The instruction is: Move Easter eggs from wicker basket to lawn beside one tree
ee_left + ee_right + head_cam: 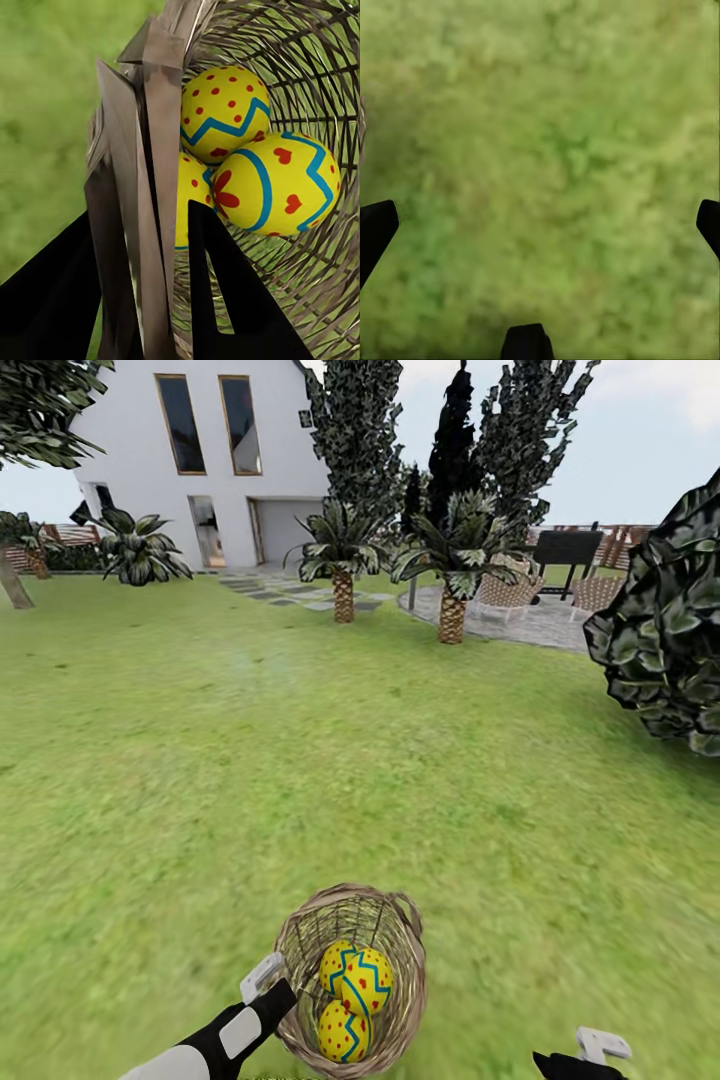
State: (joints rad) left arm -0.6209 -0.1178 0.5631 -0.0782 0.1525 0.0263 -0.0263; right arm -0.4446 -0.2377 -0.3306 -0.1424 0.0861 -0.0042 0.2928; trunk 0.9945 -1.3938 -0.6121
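Note:
The wicker basket is at the bottom middle of the head view, tilted, over the lawn. The three Easter eggs lie inside it, bunched together: one, one and one half hidden behind them. My left gripper is shut on the basket's rim. In the left wrist view the rim passes between the fingers of the left gripper, with the eggs just beyond. My right gripper hangs open over bare grass, its fingertips wide apart in the right wrist view.
A pale-trunked tree stands far left at the lawn's edge. Two short palm-like plants and dark conical trees stand ahead, with grey paving and a white house behind. A dark bush is on the right.

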